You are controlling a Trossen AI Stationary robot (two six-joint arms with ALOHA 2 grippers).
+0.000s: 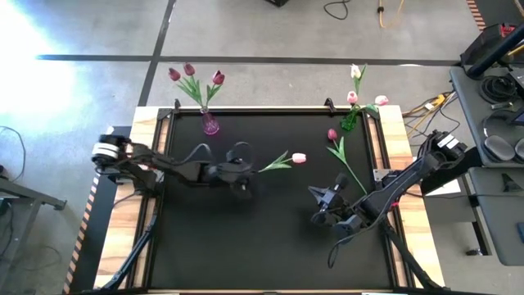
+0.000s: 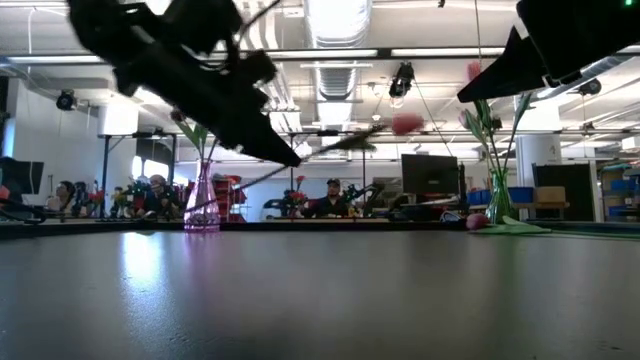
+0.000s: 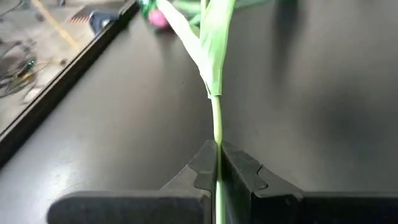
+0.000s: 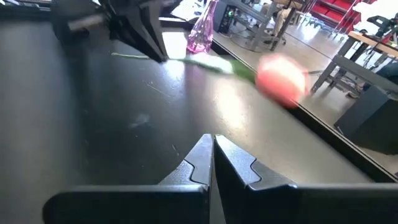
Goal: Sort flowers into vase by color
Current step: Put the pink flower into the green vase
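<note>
Apparently left gripper [image 3: 217, 163] pinches tulip stem [image 3: 216, 118].

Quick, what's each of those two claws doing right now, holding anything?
Left gripper: closed on the stem of a pale pink tulip, held above the table.
Right gripper: closed, holding nothing.

The table [image 1: 270, 238] has a smooth, matt black top with pale wood edges; the pink vase [image 1: 210, 124] at 11 o'clock looks like clear glass.

Pink tulip head [image 4: 280, 79] blurred in right wrist view; its stem tip sticks out past left gripper's fingers.
</note>
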